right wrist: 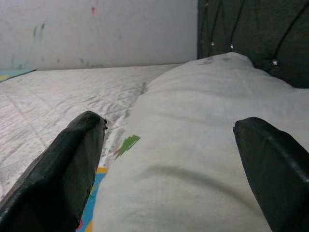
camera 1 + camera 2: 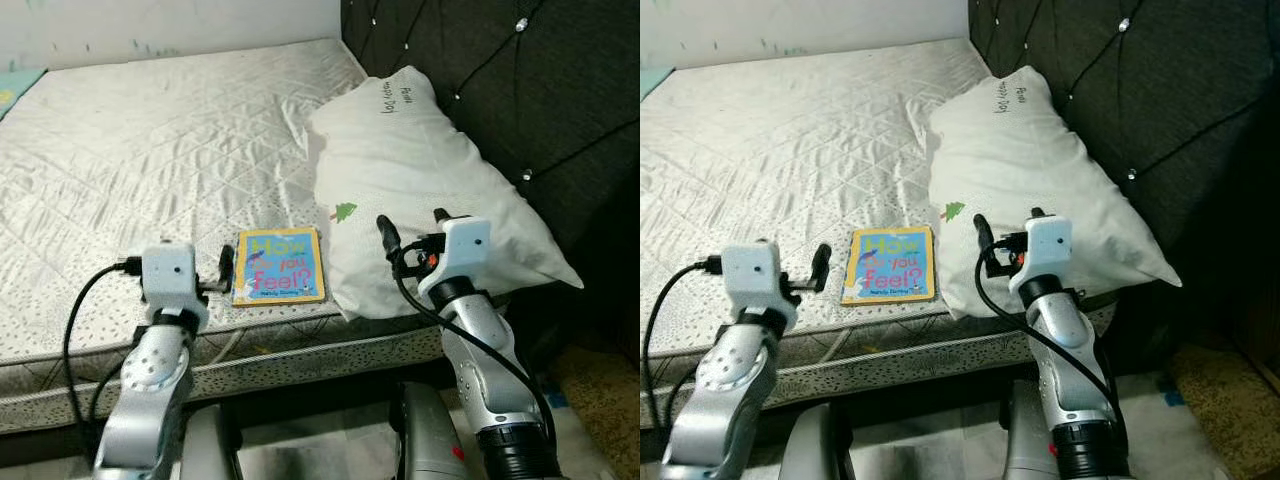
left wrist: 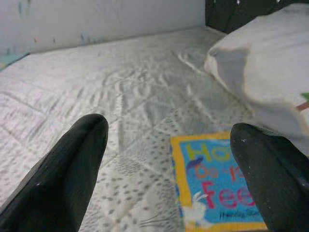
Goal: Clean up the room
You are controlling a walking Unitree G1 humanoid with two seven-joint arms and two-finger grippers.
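Bare quilted mattress (image 2: 150, 150); dark tufted headboard (image 2: 520, 90); white wall (image 2: 150, 20) behind.

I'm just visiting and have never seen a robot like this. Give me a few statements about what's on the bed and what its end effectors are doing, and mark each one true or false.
1. A picture book lies flat on the mattress near its front edge. True.
2. The book rests on top of the pillow. False: it lies on the mattress beside the pillow.
3. The left end effector is open, with nothing between its fingers. True.
4. The right end effector is clamped on the pillow. False: its fingers are spread apart over the pillow.
5. The pillow leans against the dark tufted headboard. True.
6. The book's cover is plain black. False: it is blue with a yellow border.
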